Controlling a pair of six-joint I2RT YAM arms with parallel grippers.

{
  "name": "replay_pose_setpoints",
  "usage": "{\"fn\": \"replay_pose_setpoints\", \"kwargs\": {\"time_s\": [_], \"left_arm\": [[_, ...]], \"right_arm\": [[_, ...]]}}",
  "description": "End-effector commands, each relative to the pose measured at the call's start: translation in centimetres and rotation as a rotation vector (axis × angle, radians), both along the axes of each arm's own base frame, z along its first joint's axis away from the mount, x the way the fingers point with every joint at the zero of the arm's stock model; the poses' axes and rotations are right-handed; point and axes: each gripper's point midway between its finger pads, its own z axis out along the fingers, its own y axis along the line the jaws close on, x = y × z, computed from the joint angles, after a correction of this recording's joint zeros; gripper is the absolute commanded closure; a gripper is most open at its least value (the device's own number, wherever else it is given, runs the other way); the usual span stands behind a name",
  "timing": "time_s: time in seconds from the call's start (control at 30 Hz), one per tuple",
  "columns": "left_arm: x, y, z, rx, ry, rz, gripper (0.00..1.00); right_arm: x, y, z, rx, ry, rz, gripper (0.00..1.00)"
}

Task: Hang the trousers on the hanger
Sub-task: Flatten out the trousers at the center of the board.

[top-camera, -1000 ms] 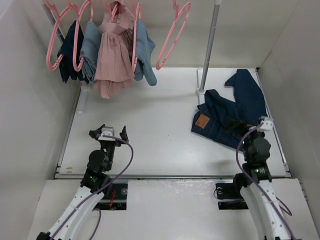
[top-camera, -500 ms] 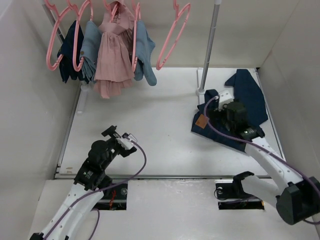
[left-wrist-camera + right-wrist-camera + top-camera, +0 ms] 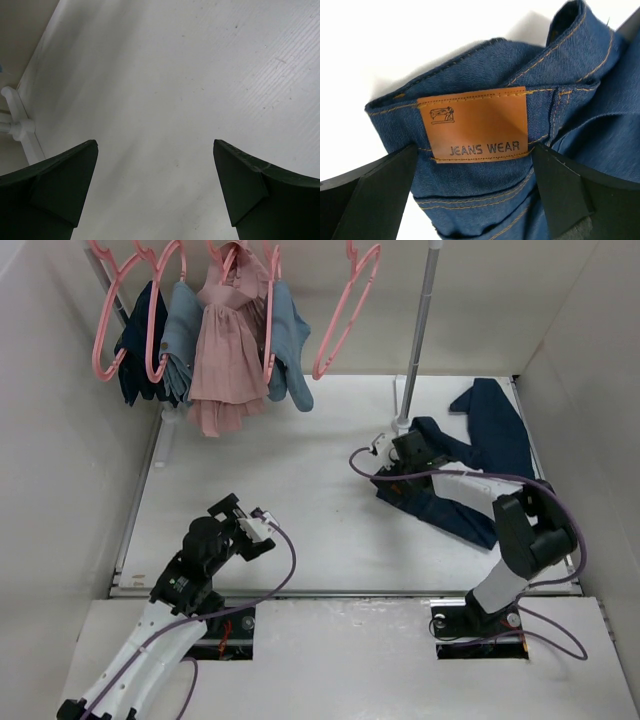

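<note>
The dark navy trousers [image 3: 480, 455] lie crumpled at the table's right. My right gripper [image 3: 400, 465] is open, low over their waistband, a finger on each side of the tan leather patch [image 3: 475, 124] that reads JEANS WEAR; the cloth [image 3: 470, 175] fills the gap between the fingers. An empty pink hanger [image 3: 345, 310] hangs from the rail at the back, to the right of the hung clothes. My left gripper [image 3: 252, 525] is open and empty over bare table [image 3: 165, 100] at the front left.
Several pink hangers at the back left carry a navy garment [image 3: 140, 340], faded-blue denim [image 3: 180, 335] and a pink dress [image 3: 228, 350]. A grey rack pole [image 3: 420, 330] stands by the trousers; the other pole's white foot [image 3: 20, 127] shows in the left wrist view. White walls close in both sides.
My right arm has reached left across the trousers to their waistband. My left gripper has swung a little right and back. The trousers have not moved.
</note>
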Motion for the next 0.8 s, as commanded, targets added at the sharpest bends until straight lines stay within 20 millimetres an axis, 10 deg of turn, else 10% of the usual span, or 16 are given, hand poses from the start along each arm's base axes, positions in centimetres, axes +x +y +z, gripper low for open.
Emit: {"fn": "replay_pose_setpoints", "kwargs": {"time_s": [0.0,0.2,0.33,0.37,0.47,0.6,0.7,0.73,0.77], "left_arm": [[0.4,-0.2,2.3,-0.019,-0.049,-0.006,0.00],[0.2,-0.2,2.9,-0.048,-0.069,0.000,0.00],[0.2,-0.1,2.5,-0.041,-0.063,0.009,0.00],[0.2,-0.1,2.5,-0.041,-0.063,0.009,0.00],[0.3,0.1,2.5,-0.037,-0.065,0.020,0.00],[1.0,0.7,3.6,-0.084,-0.097,0.089,0.00],[2.1,1.6,5.3,-0.210,-0.132,0.226,0.00],[2.3,1.9,5.6,-0.243,-0.138,0.258,0.00],[2.4,2.0,5.9,-0.294,-0.134,0.290,0.00]], "right_arm": [[1.1,2.2,0.6,-0.011,-0.008,0.043,0.00],[-1.4,5.5,-0.6,-0.057,0.105,0.234,0.24],[-3.3,8.3,-2.4,-0.006,0.251,0.301,0.71],[-3.4,8.8,-2.9,0.001,0.297,0.312,1.00],[-3.4,12.2,-1.2,0.076,0.293,0.356,1.00],[-4.6,20.5,8.7,0.310,0.104,0.595,1.00],[-7.3,25.5,23.7,0.638,-0.186,0.848,1.00],[-8.5,25.7,31.7,0.811,-0.356,0.877,1.00],[-9.5,25.4,35.2,0.897,-0.427,0.890,1.00]]}}
